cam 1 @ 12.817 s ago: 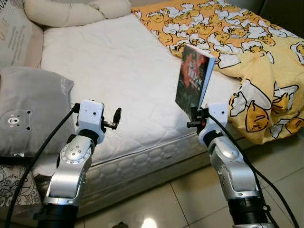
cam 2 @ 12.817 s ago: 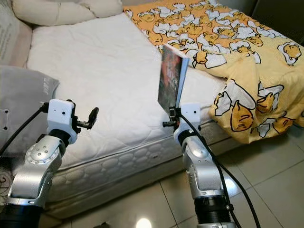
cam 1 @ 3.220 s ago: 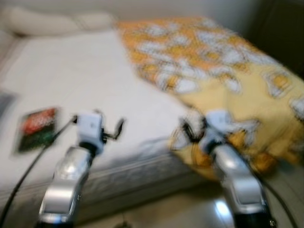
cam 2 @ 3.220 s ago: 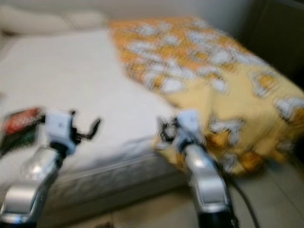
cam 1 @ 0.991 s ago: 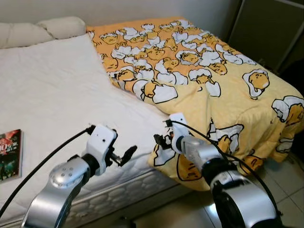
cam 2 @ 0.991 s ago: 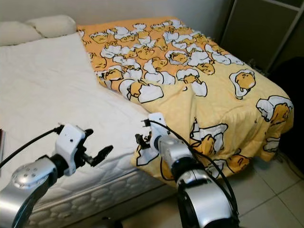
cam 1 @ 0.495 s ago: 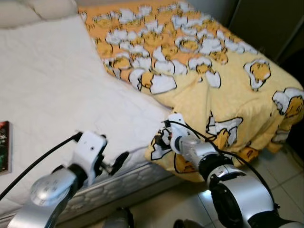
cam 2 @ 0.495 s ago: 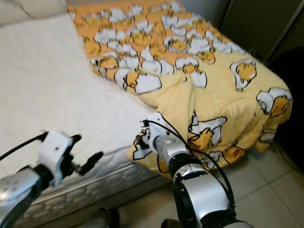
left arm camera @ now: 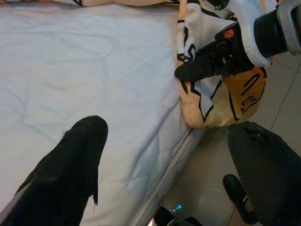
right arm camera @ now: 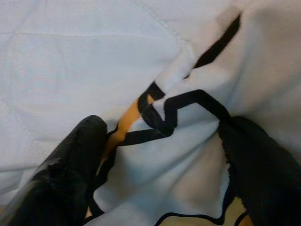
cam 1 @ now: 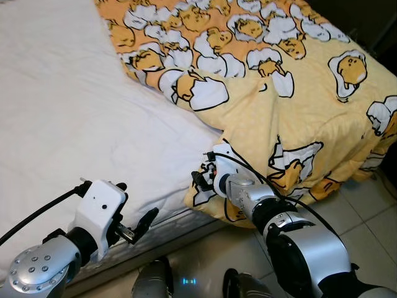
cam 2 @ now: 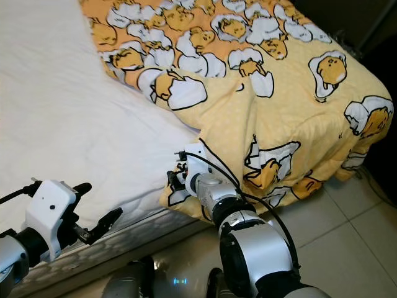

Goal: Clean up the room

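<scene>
A yellow blanket [cam 1: 298, 105] printed with egg characters covers the right part of the bed and hangs over its side. The white mattress [cam 1: 62, 112] lies bare to the left. My right gripper [cam 1: 200, 180] is at the blanket's lower corner on the mattress edge. In the right wrist view it [right arm camera: 162, 126] stands open with the blanket's black-lined corner [right arm camera: 188, 155] between its fingers. My left gripper [cam 1: 138, 228] hovers open and holds nothing, just off the mattress side, left of that corner. In the left wrist view its fingers [left arm camera: 70, 165] frame the mattress edge.
Pale tiled floor [cam 1: 372, 205] runs along the bed's side, and my feet [cam 1: 155, 282] stand close to it. A dark cabinet or doorway [cam 2: 372, 25] stands beyond the bed's far right corner.
The view has tilted down and closer to the bed; the book at the left edge is out of sight. My right gripper stays at the blanket corner, and the left has dropped towards the mattress side.
</scene>
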Controlling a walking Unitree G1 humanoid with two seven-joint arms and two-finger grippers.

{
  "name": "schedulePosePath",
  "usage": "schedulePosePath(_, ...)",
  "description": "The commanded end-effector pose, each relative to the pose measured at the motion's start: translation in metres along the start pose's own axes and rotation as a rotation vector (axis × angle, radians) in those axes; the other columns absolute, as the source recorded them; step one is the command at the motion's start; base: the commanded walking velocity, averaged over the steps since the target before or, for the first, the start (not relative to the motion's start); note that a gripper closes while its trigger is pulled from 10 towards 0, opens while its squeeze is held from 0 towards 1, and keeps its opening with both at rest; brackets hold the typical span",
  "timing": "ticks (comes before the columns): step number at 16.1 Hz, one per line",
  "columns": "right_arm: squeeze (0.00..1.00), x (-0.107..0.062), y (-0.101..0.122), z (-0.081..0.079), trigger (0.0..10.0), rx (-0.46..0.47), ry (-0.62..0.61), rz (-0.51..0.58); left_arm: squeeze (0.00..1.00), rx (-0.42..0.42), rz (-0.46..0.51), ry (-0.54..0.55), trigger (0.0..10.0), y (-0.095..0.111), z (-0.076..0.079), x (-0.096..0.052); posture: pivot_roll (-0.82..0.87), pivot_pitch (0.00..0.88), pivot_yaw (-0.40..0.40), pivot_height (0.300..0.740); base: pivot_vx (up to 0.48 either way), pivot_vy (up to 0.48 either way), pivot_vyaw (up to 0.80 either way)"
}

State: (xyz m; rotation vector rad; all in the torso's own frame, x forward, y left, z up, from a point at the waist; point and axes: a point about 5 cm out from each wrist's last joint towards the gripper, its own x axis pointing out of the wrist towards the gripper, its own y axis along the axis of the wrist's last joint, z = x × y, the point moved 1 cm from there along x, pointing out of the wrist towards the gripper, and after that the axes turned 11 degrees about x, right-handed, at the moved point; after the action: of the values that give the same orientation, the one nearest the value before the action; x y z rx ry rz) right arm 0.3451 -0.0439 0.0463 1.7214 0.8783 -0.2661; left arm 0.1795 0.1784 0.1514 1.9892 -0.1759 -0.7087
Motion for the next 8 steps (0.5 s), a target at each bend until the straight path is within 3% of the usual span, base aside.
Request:
schedulePosePath(1,0.00,0.0006,-0.0047,-0.0003,0.0,0.018,-0.001,-0.012,0.36,-0.003,-0.010,-0.006,10.0,-0.0003,0.0032,-0.0040,0.26,0.249,-0.028,0.740,0.000,0.000,0.00)
schedulePosePath(8,0.00,-0.0009,-0.0045,0.0068,0.0,0.007,-0.018,-0.017,0.36,-0.001,-0.008,-0.024,10.0,0.0024,0.0039,-0.0010,0.26,0.244,-0.022,0.740,0.000,0.000,0.00)
